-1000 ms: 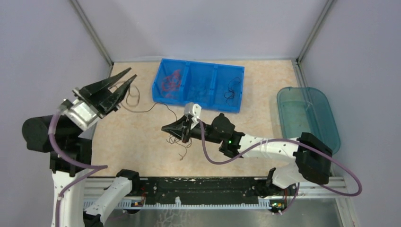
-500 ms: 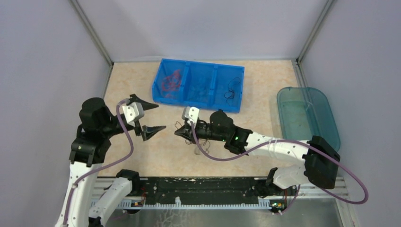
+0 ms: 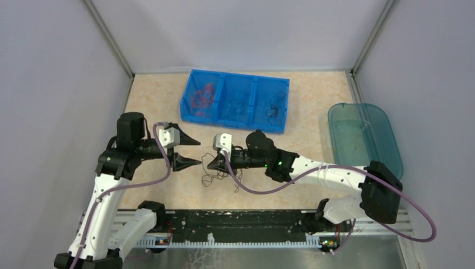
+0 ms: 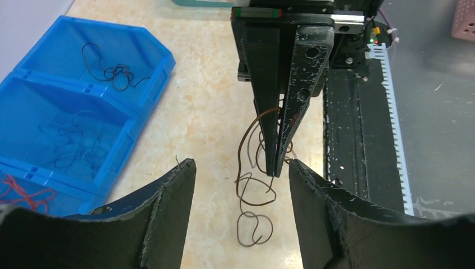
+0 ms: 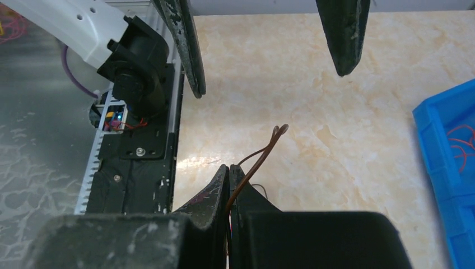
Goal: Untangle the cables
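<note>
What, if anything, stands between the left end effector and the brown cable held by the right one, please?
Nothing visible does: only open air separates the open left end effector from the dangling brown cable.

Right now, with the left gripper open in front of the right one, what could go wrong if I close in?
1. The left gripper faces the right gripper tip to tip. Advancing could knock fingers together, or clamp the right's tips instead of the brown wire.
2. The wire's loops hang below the shut right gripper. A pinch may catch several strands and tighten the tangle.
</note>
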### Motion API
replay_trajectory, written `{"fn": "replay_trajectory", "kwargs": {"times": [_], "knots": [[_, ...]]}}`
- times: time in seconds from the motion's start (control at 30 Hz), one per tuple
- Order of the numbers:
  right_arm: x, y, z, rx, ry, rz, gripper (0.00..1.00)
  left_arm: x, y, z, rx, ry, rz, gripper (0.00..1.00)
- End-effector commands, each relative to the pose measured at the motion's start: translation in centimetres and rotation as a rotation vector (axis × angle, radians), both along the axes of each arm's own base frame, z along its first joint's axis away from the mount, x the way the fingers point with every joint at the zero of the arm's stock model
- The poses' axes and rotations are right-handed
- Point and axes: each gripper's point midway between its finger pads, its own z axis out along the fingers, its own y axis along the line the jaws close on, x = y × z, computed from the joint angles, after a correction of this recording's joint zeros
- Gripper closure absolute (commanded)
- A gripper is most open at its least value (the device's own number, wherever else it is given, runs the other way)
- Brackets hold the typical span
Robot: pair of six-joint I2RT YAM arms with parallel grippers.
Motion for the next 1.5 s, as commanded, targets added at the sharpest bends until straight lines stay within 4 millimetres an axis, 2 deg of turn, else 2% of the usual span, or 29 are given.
{"fn": "replay_trajectory", "kwargs": {"times": [0.0,0.17,0.27,0.4,0.47,0.67,0.8,0.83,0.87,0.93,1.0,1.03,1.07,1.13,1.23,1.3,1.37,1.47], "knots": [[-0.4,1.2,4.6,0.103,-0.054,0.069,1.00,-1.7,-0.6,0.1,-0.042,-0.008,-0.104,0.33],[-0.5,2.2,5.0,0.122,-0.044,0.084,1.00,-2.6,-1.2,-0.7,-0.048,0.058,-0.144,0.38],[-0.6,2.6,5.3,0.134,-0.043,0.094,1.00,-2.2,-1.0,-1.2,-0.029,0.041,-0.133,0.42],[-0.9,3.0,5.2,0.126,-0.043,0.112,1.00,-1.8,-1.1,-0.9,-0.025,0.021,-0.129,0.48],[-1.1,3.1,5.0,0.114,-0.041,0.122,1.00,-1.5,-1.1,-0.6,-0.023,0.002,-0.128,0.54],[-1.1,3.3,4.7,0.100,-0.044,0.122,1.00,-1.2,-0.9,-0.4,-0.010,-0.026,-0.114,0.84],[-0.9,3.3,4.9,0.103,-0.047,0.107,0.99,-0.3,-0.7,-0.1,-0.002,-0.081,-0.066,0.98],[-0.6,3.3,4.8,0.101,-0.044,0.087,0.91,0.0,-0.7,0.3,-0.003,-0.109,-0.048,1.00],[-0.3,3.2,4.8,0.102,-0.040,0.061,0.76,0.4,-0.6,0.6,-0.004,-0.136,-0.026,1.00],[0.6,2.6,4.4,0.104,-0.030,0.002,0.54,1.0,-0.4,1.6,-0.015,-0.210,0.008,1.00],[2.0,1.4,4.3,0.132,0.000,-0.075,0.29,1.0,-0.3,2.7,-0.021,-0.288,0.011,1.00],[2.8,0.7,4.7,0.168,0.020,-0.112,0.11,0.9,-0.3,3.2,-0.022,-0.314,0.006,1.00],[3.4,-0.1,5.5,0.216,0.040,-0.139,0.02,0.7,-0.2,3.6,-0.024,-0.327,0.004,1.00],[3.9,-1.5,8.0,0.330,0.039,-0.161,0.01,0.4,-0.2,3.8,-0.017,-0.340,-0.010,1.00],[3.8,-2.2,10.0,0.393,0.001,-0.158,0.01,0.2,-0.1,3.9,-0.010,-0.350,-0.020,1.00],[3.7,-2.0,10.9,0.406,-0.011,-0.143,0.08,0.0,-0.1,4.0,-0.007,-0.356,-0.024,1.00],[3.5,-1.7,11.6,0.423,-0.014,-0.126,0.18,0.0,-0.1,4.3,-0.008,-0.360,-0.021,1.00],[3.3,-1.2,11.5,0.422,-0.002,-0.096,0.30,-0.1,-0.1,4.6,-0.012,-0.355,-0.018,1.00]]}}
